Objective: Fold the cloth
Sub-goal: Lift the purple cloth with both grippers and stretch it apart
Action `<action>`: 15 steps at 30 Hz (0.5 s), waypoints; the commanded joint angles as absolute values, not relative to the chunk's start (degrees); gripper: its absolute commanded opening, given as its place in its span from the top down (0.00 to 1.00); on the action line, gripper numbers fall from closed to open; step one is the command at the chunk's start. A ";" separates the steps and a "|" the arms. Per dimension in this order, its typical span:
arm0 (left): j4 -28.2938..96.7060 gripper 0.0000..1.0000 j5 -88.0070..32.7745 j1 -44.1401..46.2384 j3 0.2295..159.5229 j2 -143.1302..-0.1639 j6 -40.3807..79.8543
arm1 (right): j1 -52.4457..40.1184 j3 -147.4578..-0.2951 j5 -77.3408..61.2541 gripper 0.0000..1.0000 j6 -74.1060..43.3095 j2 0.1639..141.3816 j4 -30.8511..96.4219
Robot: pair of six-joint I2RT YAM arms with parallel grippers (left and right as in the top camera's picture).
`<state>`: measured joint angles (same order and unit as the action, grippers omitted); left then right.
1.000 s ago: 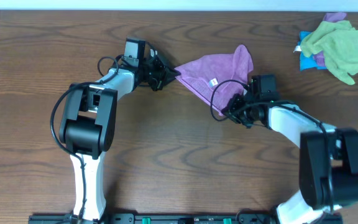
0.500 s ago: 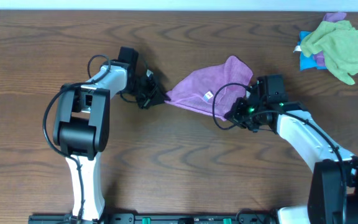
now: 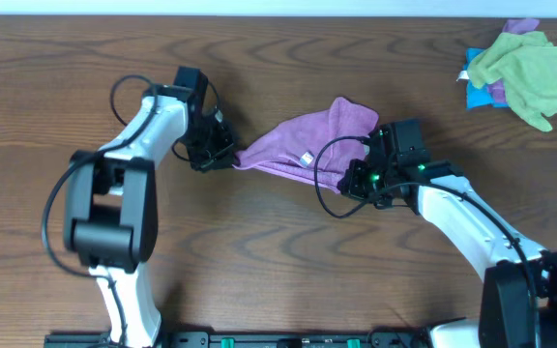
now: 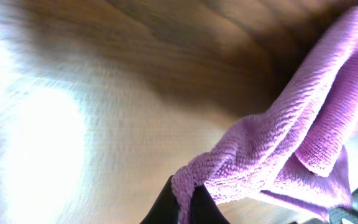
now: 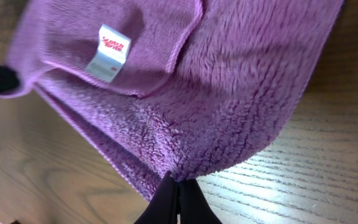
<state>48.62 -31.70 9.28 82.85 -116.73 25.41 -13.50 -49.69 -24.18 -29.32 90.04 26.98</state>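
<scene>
Overhead: cloth (image 3: 303,145) hangs bunched between both arms mid-table, far edge flopped toward the back. Left gripper (image 3: 228,157) pinches its left corner tip, right gripper (image 3: 348,179) pinches the right end. Spare cloth pile (image 3: 525,68) sits well apart at the far right of the table (image 3: 259,280).

Left wrist: fingertips (image 4: 207,208) pressed together on a corner point, terry drooping off to the right over the wood. Can't tell if it touches the table.

Right wrist: fingertips (image 5: 160,202) clamped on a thick, doubled edge. White tag (image 5: 107,53) faces the camera, upper left.

Handling call: light, limp and fuzzy, so grippy rather than slippery, and nothing fragile. It'll drape and bunch. Take it at the corners; the right hold looks mid-edge, and a true corner would fold squarer.
</scene>
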 commanded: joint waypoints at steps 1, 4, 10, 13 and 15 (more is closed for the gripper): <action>50.61 0.94 -21.41 7.92 82.74 -113.25 22.26 | -13.17 -49.01 -19.79 0.99 -27.07 88.77 27.75; 53.45 0.94 -20.25 7.92 82.72 -111.79 22.00 | -13.17 -49.08 -19.97 0.99 -26.46 88.03 27.75; 60.14 0.94 -19.11 8.14 82.63 -111.50 20.75 | -13.17 -49.08 -20.43 0.99 -25.67 84.99 30.37; 62.61 0.94 -17.85 8.67 82.63 -111.50 20.34 | -13.15 -49.08 -20.34 0.99 -25.15 83.22 32.29; 64.38 0.94 -17.41 9.26 82.63 -111.44 20.16 | -13.15 -49.08 -20.38 0.99 -25.19 81.54 33.30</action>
